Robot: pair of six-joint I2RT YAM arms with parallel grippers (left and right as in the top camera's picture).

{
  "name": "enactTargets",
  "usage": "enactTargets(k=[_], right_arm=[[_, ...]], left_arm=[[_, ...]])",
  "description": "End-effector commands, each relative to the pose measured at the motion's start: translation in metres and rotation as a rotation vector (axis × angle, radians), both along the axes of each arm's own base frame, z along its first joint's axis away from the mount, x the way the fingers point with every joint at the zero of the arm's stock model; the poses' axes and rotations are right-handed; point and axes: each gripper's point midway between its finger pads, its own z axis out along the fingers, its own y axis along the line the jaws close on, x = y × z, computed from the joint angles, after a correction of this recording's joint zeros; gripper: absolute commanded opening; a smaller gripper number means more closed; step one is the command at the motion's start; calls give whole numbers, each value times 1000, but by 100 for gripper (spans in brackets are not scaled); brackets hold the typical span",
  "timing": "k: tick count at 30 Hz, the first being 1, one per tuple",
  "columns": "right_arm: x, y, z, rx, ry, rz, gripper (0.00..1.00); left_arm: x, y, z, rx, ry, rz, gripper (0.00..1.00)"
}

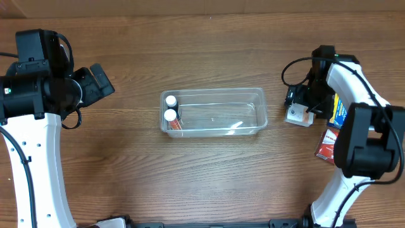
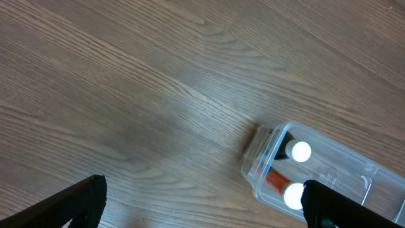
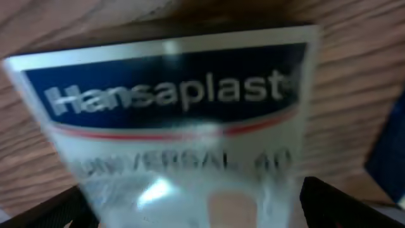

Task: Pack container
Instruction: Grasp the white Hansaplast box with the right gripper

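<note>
The clear plastic container [image 1: 212, 90] sits at the table's middle and holds two white-capped bottles [image 1: 171, 101] [image 1: 170, 115] at its left end. My left gripper [image 1: 106, 81] is open and empty, up and left of the container. In the left wrist view its fingers [image 2: 202, 212] frame bare wood, with the container's corner [image 2: 261, 180] and both bottle caps [image 2: 299, 151] at the lower right. My right gripper [image 1: 297, 109] is open and straddles a white and blue Hansaplast box [image 1: 299, 116] right of the container. That box [image 3: 177, 126] fills the right wrist view between the fingers [image 3: 196, 212].
A blue and yellow box [image 1: 338, 109] and a red box [image 1: 327, 145] lie at the right edge beside the right arm. A dark blue edge [image 3: 389, 152] shows right of the Hansaplast box. Wood table surrounds the container.
</note>
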Motion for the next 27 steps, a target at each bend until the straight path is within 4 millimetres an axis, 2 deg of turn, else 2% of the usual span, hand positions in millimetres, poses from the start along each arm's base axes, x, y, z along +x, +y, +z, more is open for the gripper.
enactTargets(k=[1, 7, 8, 9, 12, 13, 16, 18, 20, 22, 24, 26, 27], right_arm=[[4, 1, -9, 17, 0, 20, 100], [5, 1, -9, 16, -3, 19, 98], [5, 1, -9, 16, -3, 19, 95], [5, 1, -9, 16, -3, 19, 86], [5, 1, -9, 16, -3, 19, 79], [5, 1, -9, 16, -3, 19, 74], [3, 3, -7, 24, 4, 17, 68], [5, 4, 4, 34, -4, 9, 67], [10, 7, 26, 46, -40, 9, 67], [14, 10, 72, 55, -137, 14, 68], [10, 25, 123, 90, -253, 38, 68], [-2, 47, 159, 98, -332, 97, 68], [-8, 65, 177, 104, -378, 149, 68]], left_arm=[[-1, -2, 0, -5, -4, -19, 100], [-1, -2, 0, -5, -3, -19, 100], [-1, -2, 0, -5, -3, -19, 100], [-1, -2, 0, -5, -3, -19, 100], [-1, -2, 0, -5, -3, -19, 100], [-1, -2, 0, -5, -3, -19, 100], [-1, -2, 0, -5, -3, -19, 100], [-1, -2, 0, -5, -3, -19, 100], [-1, -2, 0, -5, -3, -19, 100], [-1, -2, 0, -5, -3, -19, 100], [-1, -2, 0, -5, -3, -19, 100], [-1, -2, 0, -5, -3, -19, 100], [-1, -2, 0, -5, -3, -19, 100]])
